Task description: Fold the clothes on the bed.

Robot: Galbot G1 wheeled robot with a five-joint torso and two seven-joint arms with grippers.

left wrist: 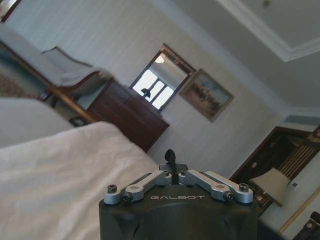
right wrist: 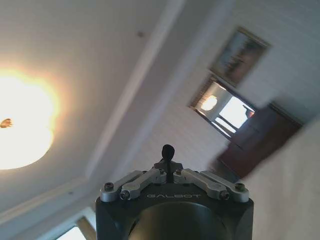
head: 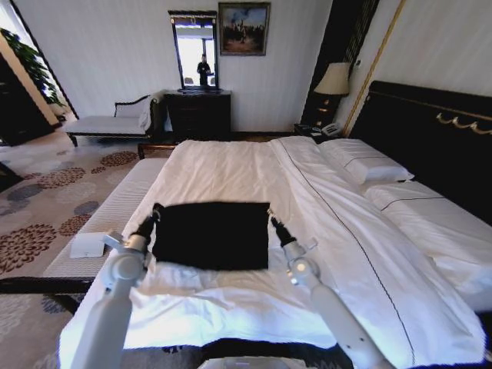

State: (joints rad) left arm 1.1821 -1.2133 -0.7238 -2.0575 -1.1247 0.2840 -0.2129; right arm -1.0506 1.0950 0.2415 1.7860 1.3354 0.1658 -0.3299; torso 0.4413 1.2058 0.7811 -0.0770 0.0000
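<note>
Our left gripper (head: 157,208) and right gripper (head: 270,217), both closed, touch the black garment's (head: 213,234) far corners. It hangs above the bed (head: 231,165).

Open white sheet of the bed (head: 231,165) beyond black garment (head: 213,234); pillows (head: 361,163) at headboard.

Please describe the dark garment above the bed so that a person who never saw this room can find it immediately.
Find the large bed with white sheets. Above it hangs the black garment, held up between the left gripper and right gripper. It is dark against the white sheets.
</note>
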